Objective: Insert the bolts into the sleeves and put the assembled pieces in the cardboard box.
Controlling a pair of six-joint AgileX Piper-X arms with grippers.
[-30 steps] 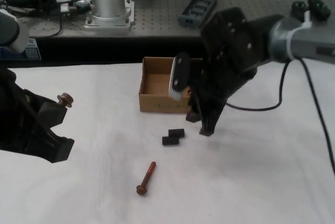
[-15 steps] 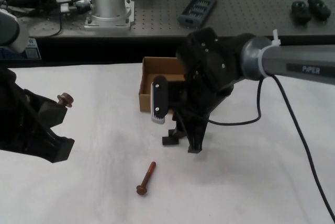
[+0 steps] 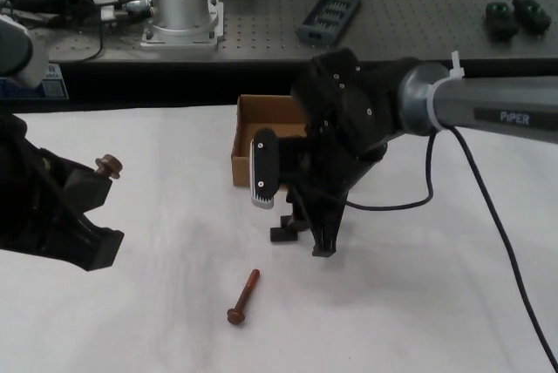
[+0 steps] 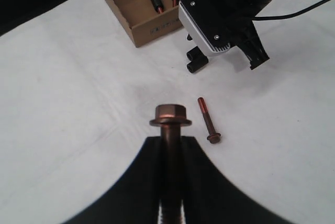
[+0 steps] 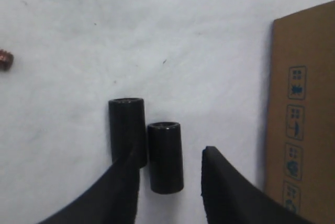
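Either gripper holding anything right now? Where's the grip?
Left gripper holds a bolt by its shank, head sticking out. Right gripper is open, straddling one sleeve, gripping nothing.

My right arm point(image 3: 497, 107): grey tube link, white lettering along side, white zip tie point(image 3: 455, 66) near wrist end. Wrist housing point(image 3: 357, 120) black, blocky, dotted with small pale screw heads. Thin black cable point(image 3: 488, 207) runs off wrist. White camera module point(image 3: 264, 168) on side, ribbed lower edge, rounded corners. Right claw point(image 5: 171, 156): matte black fingers, curved inner edges. Left claw point(image 4: 171, 140): same black, fingers flaring wide toward base. Left arm body point(image 3: 52, 207) black, angular; pale grey rounded link point(image 3: 17, 46) above it.
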